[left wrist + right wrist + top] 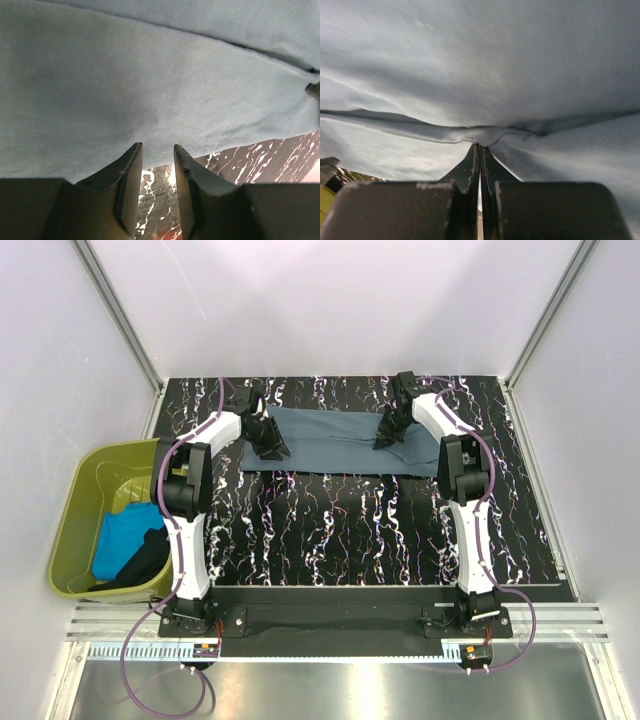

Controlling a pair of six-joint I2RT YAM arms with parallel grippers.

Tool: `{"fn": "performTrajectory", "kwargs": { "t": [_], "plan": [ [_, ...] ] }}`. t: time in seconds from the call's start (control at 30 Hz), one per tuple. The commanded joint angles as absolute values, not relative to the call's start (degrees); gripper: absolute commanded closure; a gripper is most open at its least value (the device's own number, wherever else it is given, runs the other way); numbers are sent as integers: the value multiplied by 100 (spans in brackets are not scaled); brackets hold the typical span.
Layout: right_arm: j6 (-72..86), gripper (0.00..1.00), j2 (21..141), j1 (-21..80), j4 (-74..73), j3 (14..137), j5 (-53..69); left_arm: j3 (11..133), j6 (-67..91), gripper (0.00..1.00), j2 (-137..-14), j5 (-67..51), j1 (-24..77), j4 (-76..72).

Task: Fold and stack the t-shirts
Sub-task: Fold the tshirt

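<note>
Limp and light, the grey-blue shirt (325, 443) across the upper middle of the top view bunches where my right gripper (480, 146) is clamped on a fold, while my left gripper (156, 148) stands parted at its edge, which I judge the best place to pinch.

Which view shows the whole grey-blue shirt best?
Top external: the grey-blue shirt lies on the table, visible end to end. The left wrist view shows just part of it beyond the open left gripper; the right wrist view, a fold pinched in the right gripper.
</note>
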State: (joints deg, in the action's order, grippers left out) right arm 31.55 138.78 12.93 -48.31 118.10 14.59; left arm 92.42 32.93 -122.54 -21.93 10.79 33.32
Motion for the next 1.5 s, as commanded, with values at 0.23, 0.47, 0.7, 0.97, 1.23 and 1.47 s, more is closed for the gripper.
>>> {"fn": "performTrajectory", "kwargs": {
  "t": [0.23, 0.47, 0.7, 0.97, 1.23, 1.47],
  "plan": [
    [3252, 99, 14273, 1327, -4808, 12621, 1468, 9378, 3358, 65, -11927, -2487, 1063, 3296],
    [3155, 96, 14002, 1327, -4983, 12621, 1792, 9711, 3419, 65, -12085, -2593, 1055, 3340],
    [3033, 79, 12940, 1248, -5265, 12051, 1942, 9905, 3472, 66, -12173, -2637, 1063, 3340],
    [2637, 67, 12551, 537, -5019, 11085, 2188, 9782, 3454, 67, -12129, -2698, 1072, 3340],
    [2786, 88, 12779, 422, -4377, 10548, 2539, 9826, 3410, 68, -12164, -2760, 1063, 3349],
    [3050, 94, 12700, 422, -3780, 9599, 2795, 9782, 3349, 69, -12164, -2716, 1055, 3375]
  ]
}}
